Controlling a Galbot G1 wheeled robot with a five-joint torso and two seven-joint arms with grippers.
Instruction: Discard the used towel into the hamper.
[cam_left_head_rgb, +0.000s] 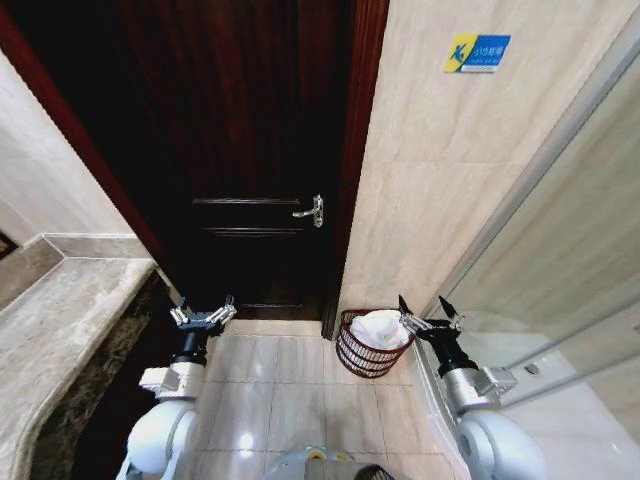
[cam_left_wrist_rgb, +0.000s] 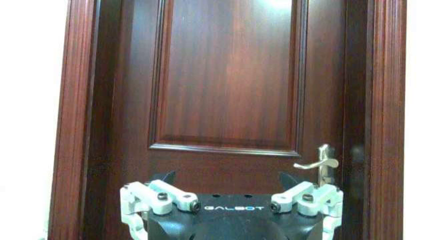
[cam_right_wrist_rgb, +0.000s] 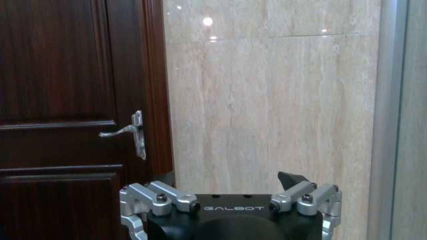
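You see the hamper (cam_left_head_rgb: 365, 350) with its far rim hidden behind the white towel (cam_left_head_rgb: 380, 328) and its right side behind the right gripper (cam_left_head_rgb: 428, 308), the blue wall sign (cam_left_head_rgb: 477, 52) too small to read, and the dark door (cam_left_head_rgb: 250, 150) cut off at the top edge.

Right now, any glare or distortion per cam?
Head view: wide-angle bending of the door frame, a lamp glint on the floor tiles. Left wrist view: blown-out white wall. Right wrist view: small light spots on the tiled wall.
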